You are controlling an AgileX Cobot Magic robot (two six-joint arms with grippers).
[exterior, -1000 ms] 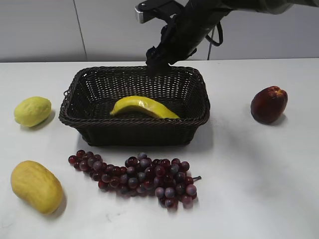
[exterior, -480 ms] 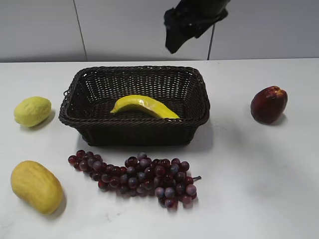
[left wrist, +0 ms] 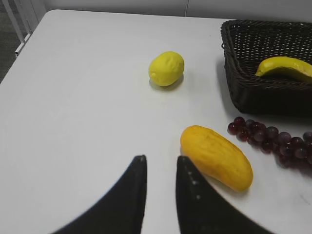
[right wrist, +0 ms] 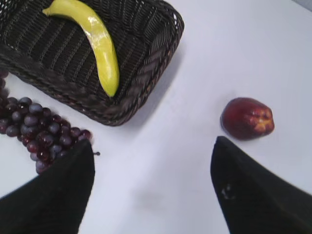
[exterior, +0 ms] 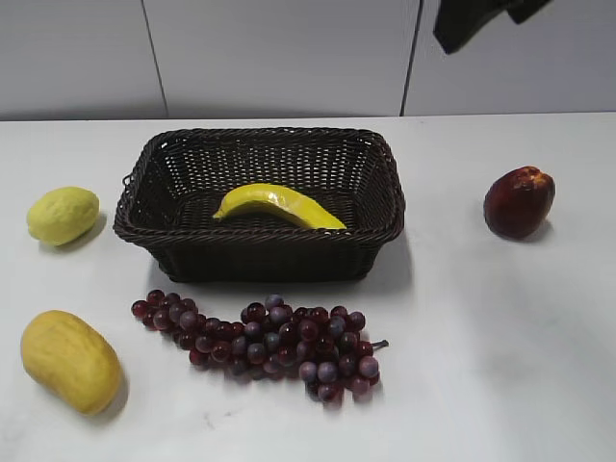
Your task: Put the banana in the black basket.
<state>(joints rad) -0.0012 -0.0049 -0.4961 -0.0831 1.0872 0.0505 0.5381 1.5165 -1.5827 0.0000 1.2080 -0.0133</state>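
Gaping wide, the right hand [right wrist: 151, 151] holds nothing above the table [right wrist: 161, 195].

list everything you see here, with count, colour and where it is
basket: 1, dark brown-black, centre of table
banana: 1, yellow, lying in the basket
grapes: 1 bunch, dark red-purple, on the table in front of the basket
lemon: 1, pale yellow, left of the basket
oval fruit: 1, yellow-orange, front left, beside the grapes
apple: 1, dark red, right of the basket
table: 1, white
left pincer: 1, black, narrow gap, holding nothing, above the table's left part
right pincer: 1, black, open, empty, raised above the table between basket and apple
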